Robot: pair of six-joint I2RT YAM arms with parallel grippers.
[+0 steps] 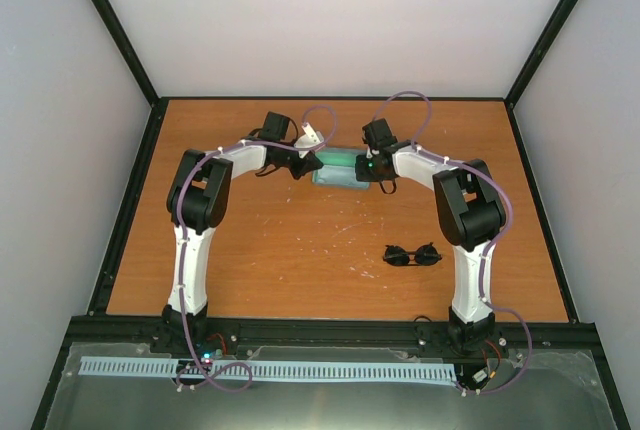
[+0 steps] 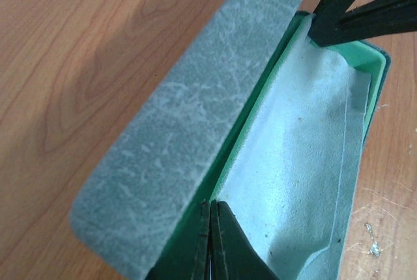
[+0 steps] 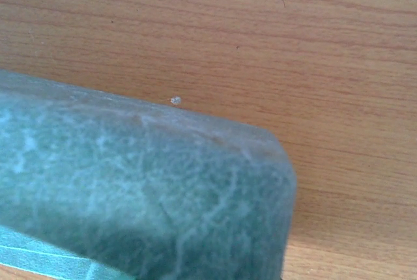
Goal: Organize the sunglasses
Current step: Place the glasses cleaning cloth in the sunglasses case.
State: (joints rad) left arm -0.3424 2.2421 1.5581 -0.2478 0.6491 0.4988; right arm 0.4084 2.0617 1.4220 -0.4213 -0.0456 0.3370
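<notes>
Only overhead shows the sunglasses [image 1: 412, 254]; left wrist — cloth [image 2: 300, 150] in case [image 2: 182, 137], left gripper [image 2: 212, 241] nearly closed; right gripper [image 2: 324, 27] — can't tell.

Case [image 1: 337, 168] sits on table [image 1: 300, 240], mid-width, twd the back. Cloth [image 2: 300, 156] lies inside it. L gripper [image 2: 212, 218] at case's left end, R gripper [image 2: 317, 29] at its right end. Sunglasses [image 1: 412, 254] on table, nearer the front & right of case, well apart from it, just left of R arm [image 1: 465, 220].
</notes>
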